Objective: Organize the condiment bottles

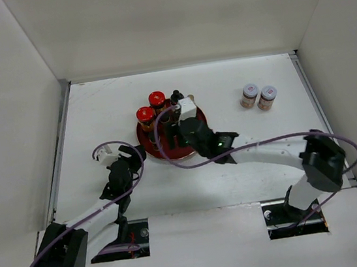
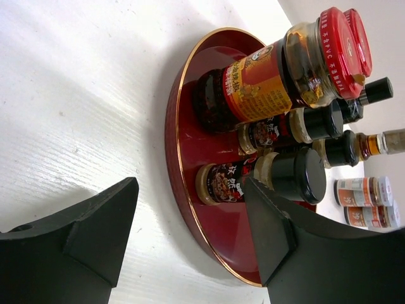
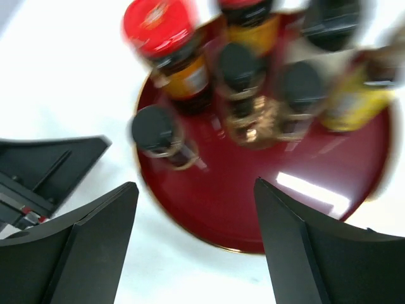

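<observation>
A round red tray [image 1: 161,154] holds two red-capped jars [image 1: 145,115] [image 1: 157,99], slim black-capped bottles [image 1: 176,97] and a yellow-labelled bottle [image 1: 187,106]. Two silver-lidded jars [image 1: 250,94] [image 1: 267,97] stand apart on the table at the right. My left gripper [image 1: 132,154] is open and empty at the tray's left edge; in its wrist view [image 2: 190,221] one finger overlaps the rim [image 2: 180,114], near a black-capped bottle [image 2: 253,180]. My right gripper [image 3: 196,202] is open and empty above the tray's near part [image 3: 253,202], below the black-capped bottles [image 3: 158,136].
White walls enclose the table on three sides. The left gripper's body [image 3: 44,171] shows beside the tray in the right wrist view. The right arm [image 1: 266,151] stretches across the table's middle. The silver-lidded jars also show in the left wrist view [image 2: 361,190].
</observation>
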